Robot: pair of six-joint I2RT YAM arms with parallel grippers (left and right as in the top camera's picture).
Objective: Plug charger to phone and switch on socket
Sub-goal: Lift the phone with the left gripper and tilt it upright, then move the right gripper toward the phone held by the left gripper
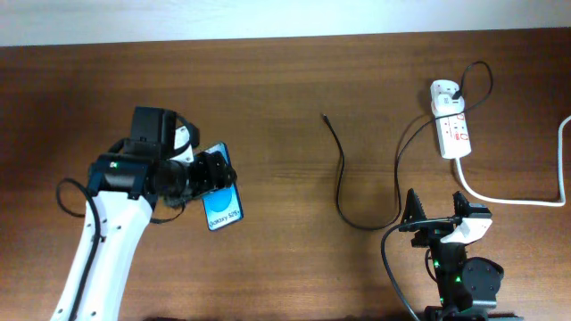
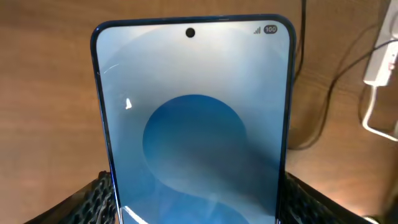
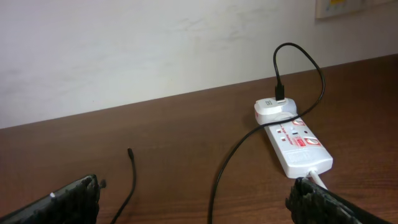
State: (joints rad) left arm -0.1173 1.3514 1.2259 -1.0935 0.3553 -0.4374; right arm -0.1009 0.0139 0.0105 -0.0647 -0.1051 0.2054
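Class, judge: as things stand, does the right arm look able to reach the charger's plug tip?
Probably yes: the right gripper is open and empty; only table and slack cable separate it from the plug tip.

Robot lab — wooden table point(image 1: 285, 178); white wall point(image 3: 124, 43)

A dark brown wooden table point(image 1: 268, 80) with visible grain fills the view, its far edge meeting a plain off-white wall point(image 3: 124, 50), where a pale fitting point(image 3: 351, 6) shows partly at the top.
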